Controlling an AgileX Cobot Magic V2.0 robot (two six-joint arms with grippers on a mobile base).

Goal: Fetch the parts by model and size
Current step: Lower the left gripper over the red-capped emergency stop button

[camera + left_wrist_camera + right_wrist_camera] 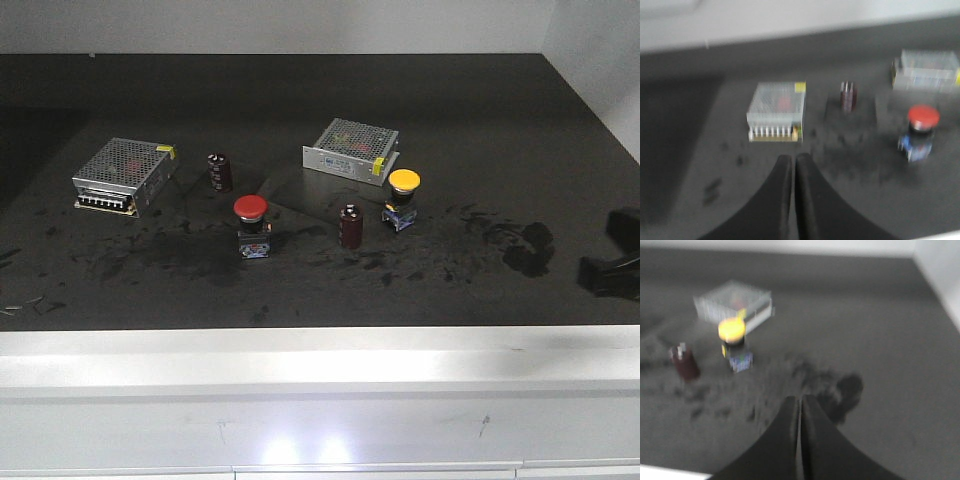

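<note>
The red-capped mushroom-head push-button switch [251,226] stands upright near the middle of the dark matte tabletop [320,90], toward its near edge; its round domed cap sits on a short black collar above a blocky blue-and-black base. The yellow-capped mushroom-head push-button switch [403,198] is of the same build; it stands upright to the right and slightly farther back, well apart from the red one. Between the two stands a dark brown cylindrical capacitor [350,225]; a second brown capacitor [220,171] stands farther back and to the left of the red switch, near a silver perforated metal box [125,175] at the left. Another silver perforated box [350,148] lies just behind the yellow switch (a yellow tag shows at a corner of each box); dark smudges [520,245] mark the surface around the parts.

The left gripper [793,158] hangs over bare tabletop on the near side of the left box; its black jaws are pressed together with only a hairline slit and nothing between them; the red switch shows far off to its right (this wrist view is blurred). The right gripper [800,400] is likewise closed tight on nothing, above smudged tabletop; the yellow switch stands to its left and farther away.
</note>
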